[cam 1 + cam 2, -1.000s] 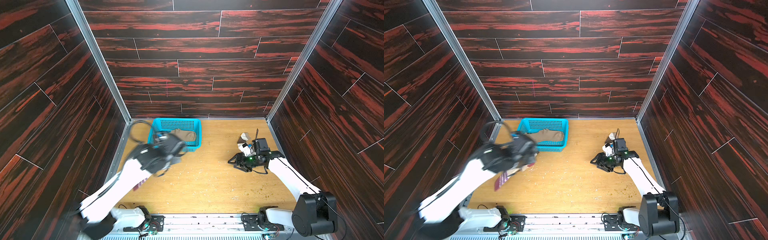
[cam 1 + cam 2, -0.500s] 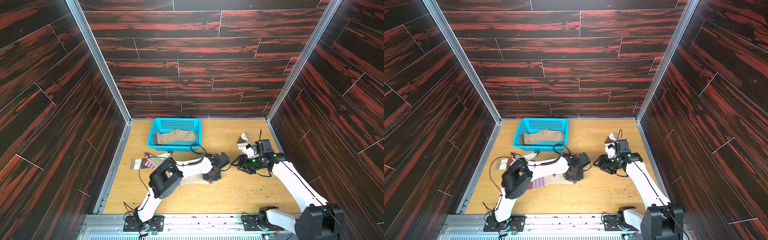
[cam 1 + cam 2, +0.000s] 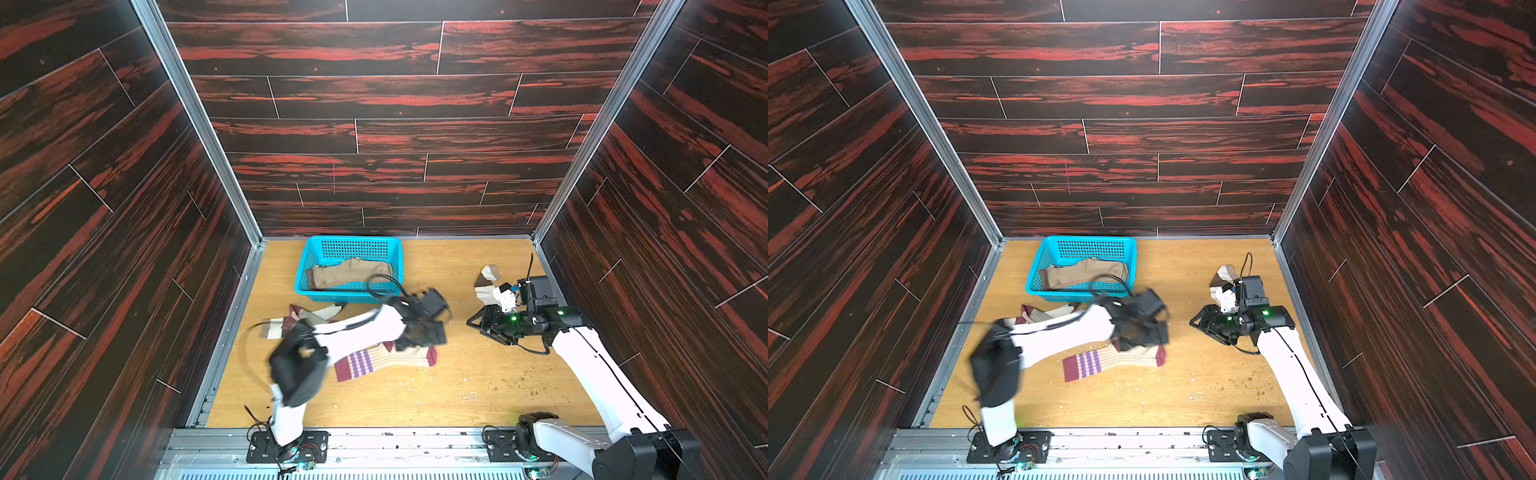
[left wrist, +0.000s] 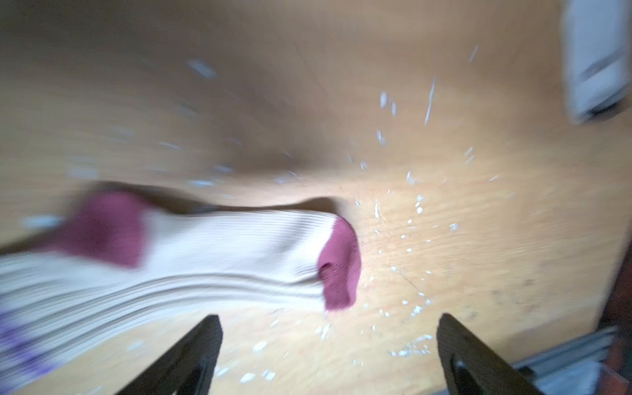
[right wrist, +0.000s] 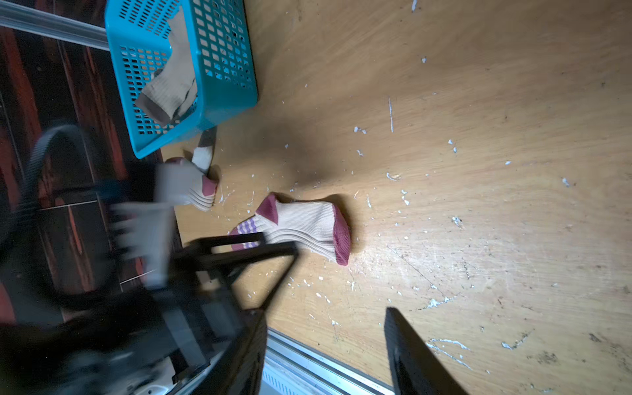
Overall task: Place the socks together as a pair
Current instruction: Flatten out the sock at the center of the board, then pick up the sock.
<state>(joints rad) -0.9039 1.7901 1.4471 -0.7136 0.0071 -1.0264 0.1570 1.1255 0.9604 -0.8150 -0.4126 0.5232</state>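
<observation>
The left gripper (image 4: 328, 318), its 2 jaws spread wide and empty, hangs beside the maroon-beige sock with purple stripes (image 4: 239, 260), which lies flat on the wooden table (image 3: 457, 386). The right gripper (image 5: 325, 311) is also parted, holding nothing. A tan sock (image 3: 349, 272) rests in the blue basket (image 3: 353, 249).

The striped sock (image 3: 376, 362) is ribbed beige with maroon toe, heel and cuff (purple bands near the cuff). The basket (image 3: 353, 249) is turquoise mesh, its tan sock (image 3: 353, 272) brown-cuffed. The bench (image 3: 457, 386) is pale, white-flecked woodgrain.
</observation>
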